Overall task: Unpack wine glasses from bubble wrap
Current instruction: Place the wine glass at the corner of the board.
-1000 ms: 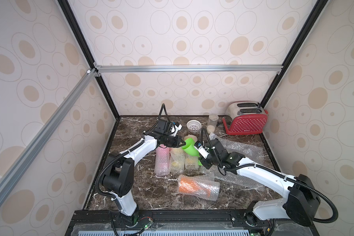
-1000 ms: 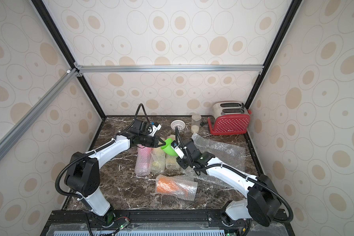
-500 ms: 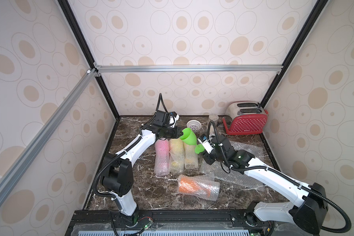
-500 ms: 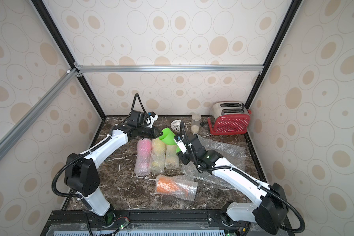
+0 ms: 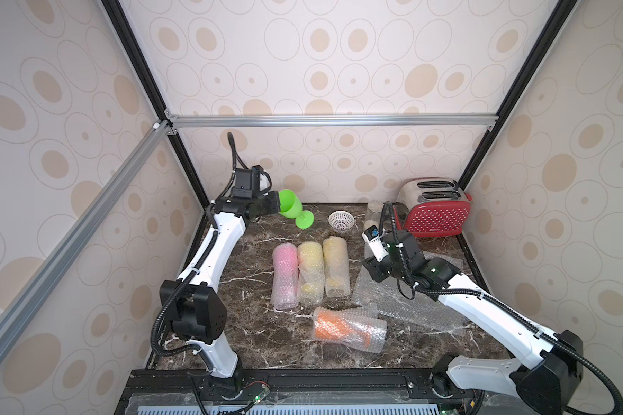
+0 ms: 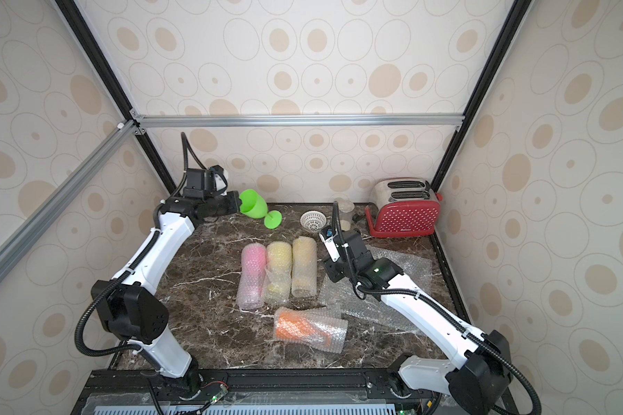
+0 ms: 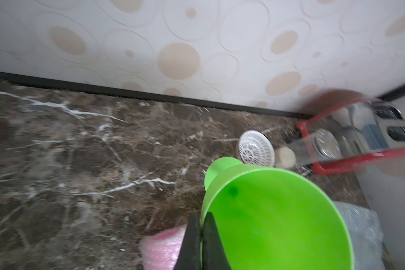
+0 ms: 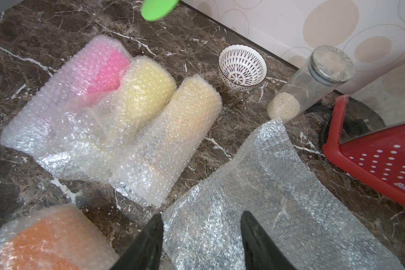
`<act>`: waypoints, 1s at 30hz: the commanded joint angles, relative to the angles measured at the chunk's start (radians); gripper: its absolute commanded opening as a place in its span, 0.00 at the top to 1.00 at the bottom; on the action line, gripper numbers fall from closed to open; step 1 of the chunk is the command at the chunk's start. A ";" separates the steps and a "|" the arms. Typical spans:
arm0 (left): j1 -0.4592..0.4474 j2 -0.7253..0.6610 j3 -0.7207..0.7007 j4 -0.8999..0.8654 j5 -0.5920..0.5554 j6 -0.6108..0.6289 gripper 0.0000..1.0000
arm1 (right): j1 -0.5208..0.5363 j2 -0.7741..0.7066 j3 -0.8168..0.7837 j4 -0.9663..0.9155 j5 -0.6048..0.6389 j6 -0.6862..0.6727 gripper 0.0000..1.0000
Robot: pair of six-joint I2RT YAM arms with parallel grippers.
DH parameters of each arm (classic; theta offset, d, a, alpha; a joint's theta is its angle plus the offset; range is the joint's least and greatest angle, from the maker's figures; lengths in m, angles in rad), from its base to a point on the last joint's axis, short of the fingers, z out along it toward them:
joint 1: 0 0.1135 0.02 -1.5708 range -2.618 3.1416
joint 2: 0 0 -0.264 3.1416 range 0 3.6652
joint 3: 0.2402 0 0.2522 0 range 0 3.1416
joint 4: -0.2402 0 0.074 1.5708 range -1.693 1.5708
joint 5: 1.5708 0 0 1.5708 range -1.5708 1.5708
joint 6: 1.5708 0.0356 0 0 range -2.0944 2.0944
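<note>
A bare green wine glass (image 5: 292,207) hangs tilted above the table's back left, foot pointing down and right. My left gripper (image 7: 200,217) is shut on its rim, one finger inside the bowl (image 7: 278,210) and one outside. Three bubble wrap tubes lie side by side mid-table: pink (image 5: 285,273), yellow (image 5: 310,269) and yellow (image 5: 336,266). A tube showing orange (image 5: 346,328) lies nearer the front. My right gripper (image 8: 201,216) stands open well above a flat bubble wrap sheet (image 8: 267,187), holding nothing; in a top view it (image 6: 333,275) sits right of the tubes.
A red toaster (image 5: 436,212) stands at the back right, with a clear jar (image 5: 373,212) and a small white perforated bowl (image 5: 341,221) to its left. The flat sheet (image 5: 403,298) covers the table's right side under the right arm.
The left arm has carried the green glass up and toward the back left corner. The right gripper has drawn away from the glass's foot, back over the flat sheet.
</note>
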 commanded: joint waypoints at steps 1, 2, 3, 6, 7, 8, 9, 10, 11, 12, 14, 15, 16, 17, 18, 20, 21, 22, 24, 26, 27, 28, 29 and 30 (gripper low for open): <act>0.063 -0.024 0.053 -0.079 -0.128 0.021 1.00 | -0.020 0.026 0.011 -0.022 -0.015 0.042 0.46; 0.082 -0.023 0.053 -0.078 -0.140 0.025 1.00 | -0.023 0.030 0.011 -0.021 -0.019 0.046 0.46; 0.103 -0.019 0.052 -0.075 -0.167 0.028 1.00 | -0.029 0.035 0.010 -0.019 -0.025 0.050 0.46; 0.169 0.000 0.054 -0.072 -0.216 0.030 1.00 | -0.042 0.050 0.008 -0.016 -0.039 0.062 0.46; 0.190 0.008 0.053 -0.070 -0.220 0.029 1.00 | -0.048 0.055 0.007 -0.015 -0.043 0.065 0.46; 0.206 0.017 0.051 -0.069 -0.224 0.030 1.00 | -0.053 0.058 0.006 -0.013 -0.048 0.068 0.46; 0.225 0.029 0.052 -0.069 -0.234 0.032 1.00 | -0.057 0.061 0.002 -0.009 -0.050 0.073 0.46; 0.240 0.040 0.048 -0.065 -0.244 0.033 1.00 | -0.063 0.065 -0.002 -0.004 -0.055 0.079 0.46; 0.253 0.054 0.046 -0.063 -0.245 0.034 1.00 | -0.069 0.069 -0.004 -0.001 -0.062 0.084 0.46; 0.264 0.069 0.043 -0.062 -0.251 0.033 1.00 | -0.077 0.073 -0.006 0.002 -0.069 0.087 0.46; 0.285 0.096 0.040 -0.069 -0.261 0.029 1.00 | -0.090 0.082 -0.011 0.013 -0.083 0.094 0.46; 0.294 0.105 0.031 -0.067 -0.271 0.025 1.00 | -0.096 0.088 -0.011 0.013 -0.090 0.100 0.46; 0.302 0.108 0.019 -0.058 -0.286 0.022 1.00 | -0.106 0.095 -0.008 0.014 -0.099 0.107 0.46; 0.309 0.108 0.003 -0.049 -0.298 0.019 1.00 | -0.111 0.102 -0.007 0.016 -0.107 0.114 0.46; 0.318 0.108 -0.015 -0.034 -0.301 0.018 1.00 | -0.117 0.108 -0.008 0.018 -0.116 0.122 0.46; 0.339 0.111 -0.031 -0.022 -0.311 0.016 1.00 | -0.129 0.123 -0.009 0.024 -0.126 0.139 0.46; 0.350 0.115 -0.035 -0.015 -0.324 0.017 1.00 | -0.133 0.135 -0.010 0.027 -0.127 0.150 0.46; 0.362 0.118 -0.039 -0.010 -0.331 0.019 1.00 | -0.136 0.143 -0.009 0.027 -0.126 0.158 0.46; 0.387 0.134 -0.031 -0.007 -0.325 0.021 1.00 | -0.143 0.160 -0.007 0.026 -0.124 0.176 0.47; 0.409 0.155 -0.016 -0.014 -0.312 0.030 1.00 | -0.146 0.173 -0.002 0.026 -0.126 0.182 0.47; 0.416 0.173 -0.005 -0.022 -0.302 0.033 1.00 | -0.146 0.178 0.005 0.022 -0.124 0.182 0.47; 0.420 0.190 0.006 -0.035 -0.294 0.037 1.00 | -0.147 0.182 0.009 0.019 -0.120 0.183 0.47; 0.422 0.210 0.019 -0.046 -0.284 0.042 1.00 | -0.147 0.184 0.015 0.016 -0.117 0.186 0.47; 0.422 0.227 0.028 -0.055 -0.281 0.043 1.00 | -0.146 0.186 0.017 0.013 -0.115 0.188 0.47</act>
